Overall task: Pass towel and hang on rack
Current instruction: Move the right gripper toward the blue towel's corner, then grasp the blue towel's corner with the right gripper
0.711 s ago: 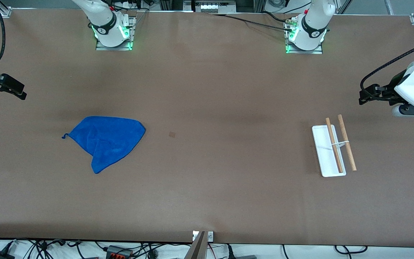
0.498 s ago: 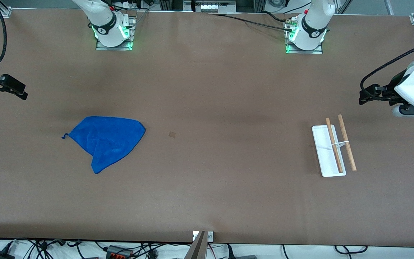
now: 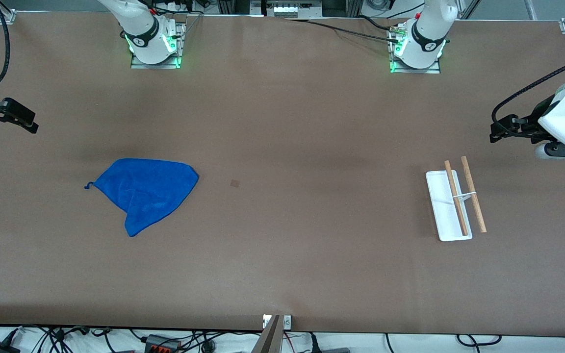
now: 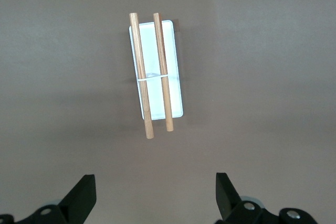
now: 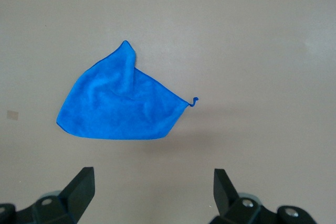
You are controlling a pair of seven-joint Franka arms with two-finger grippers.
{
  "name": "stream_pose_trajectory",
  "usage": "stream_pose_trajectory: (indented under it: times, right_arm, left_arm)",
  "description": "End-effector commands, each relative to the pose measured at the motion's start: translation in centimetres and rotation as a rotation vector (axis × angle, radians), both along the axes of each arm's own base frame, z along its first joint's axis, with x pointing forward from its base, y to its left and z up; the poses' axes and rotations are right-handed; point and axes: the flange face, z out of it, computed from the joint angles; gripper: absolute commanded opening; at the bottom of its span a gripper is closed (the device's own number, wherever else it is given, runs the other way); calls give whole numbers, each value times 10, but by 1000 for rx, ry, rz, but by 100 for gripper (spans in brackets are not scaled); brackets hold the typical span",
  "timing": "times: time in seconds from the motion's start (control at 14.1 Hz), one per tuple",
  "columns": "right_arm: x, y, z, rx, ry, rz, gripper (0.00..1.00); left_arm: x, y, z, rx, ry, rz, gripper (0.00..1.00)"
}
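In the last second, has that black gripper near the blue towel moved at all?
Yes, slightly. The right gripper, open over bare table at the right arm's end, has edged up the front view, away from the towel, which lies unmoved.

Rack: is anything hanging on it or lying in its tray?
Nothing hangs on the rack; both rods are bare and the tray shows only white. The strips of tray directly under the rods are covered. The towel lies on the table.

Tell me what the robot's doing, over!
Left gripper open, empty, over bare table by the rack. Right gripper open, empty, up at its end. Towel flat on table, untouched. Nothing between towel and rack.
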Motion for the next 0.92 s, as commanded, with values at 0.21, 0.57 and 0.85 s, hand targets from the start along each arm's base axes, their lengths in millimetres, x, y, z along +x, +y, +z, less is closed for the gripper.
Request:
stream_pose_trajectory:
  times: [0.21,0.57,0.85]
  right_arm:
    - [-1,-3,-14,12,23,6,100]
    - [47,-40,-125,17,124,-64,100]
    - [70,-82,-236,26,196,-127,100]
  left_arm:
    - [2,0,0,-13,9,-17,100]
    - [2,2,0,-14,9,-12,100]
    - [2,2,0,-14,9,-12,100]
